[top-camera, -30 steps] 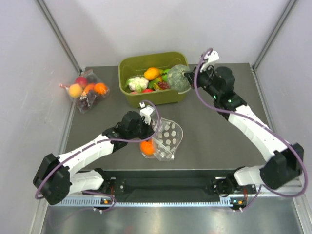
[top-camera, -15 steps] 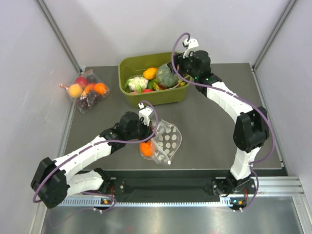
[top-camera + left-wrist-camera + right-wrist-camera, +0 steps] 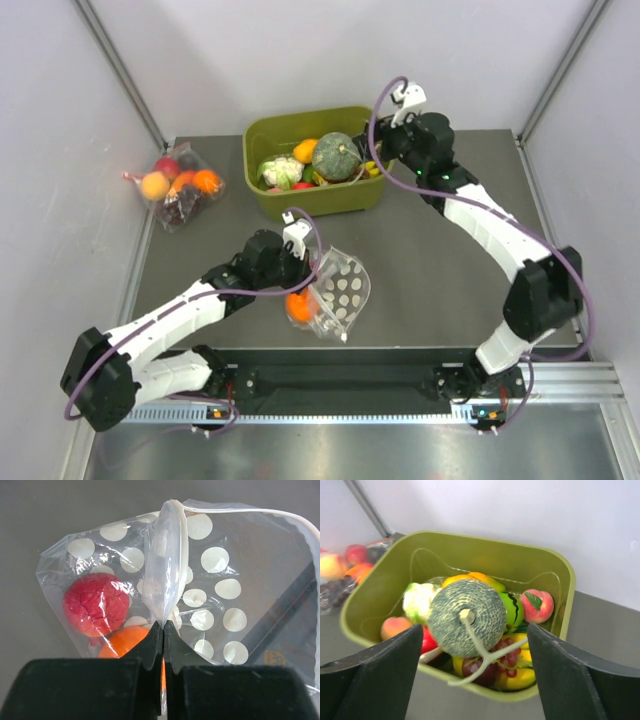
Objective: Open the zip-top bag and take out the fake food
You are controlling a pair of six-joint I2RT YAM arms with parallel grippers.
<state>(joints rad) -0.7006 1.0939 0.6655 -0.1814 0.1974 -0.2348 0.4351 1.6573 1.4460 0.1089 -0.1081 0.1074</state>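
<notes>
Two items, red fruit [image 3: 96, 604] and orange fruit [image 3: 125, 641], sit in the zip-top bag [image 3: 335, 290] our left hand [image 3: 163, 630] pinches over the worktop [image 3: 440, 280]; we should bring the empty, wide-open right hand [image 3: 475, 635] to its mouth

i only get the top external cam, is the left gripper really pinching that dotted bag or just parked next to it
Observer: Pinching it. The left wrist view shows the left gripper shut on a fold of the zip-top bag.
Operator: whats inside the bag, i only make out something orange
Observer: A red round fruit lies beside the orange round fruit, both behind the plastic.
Operator: right gripper got anything
Observer: No. The right wrist view shows the right gripper wide open and holding nothing; the dark green pumpkin lies loose on the pile in the green tub.
</notes>
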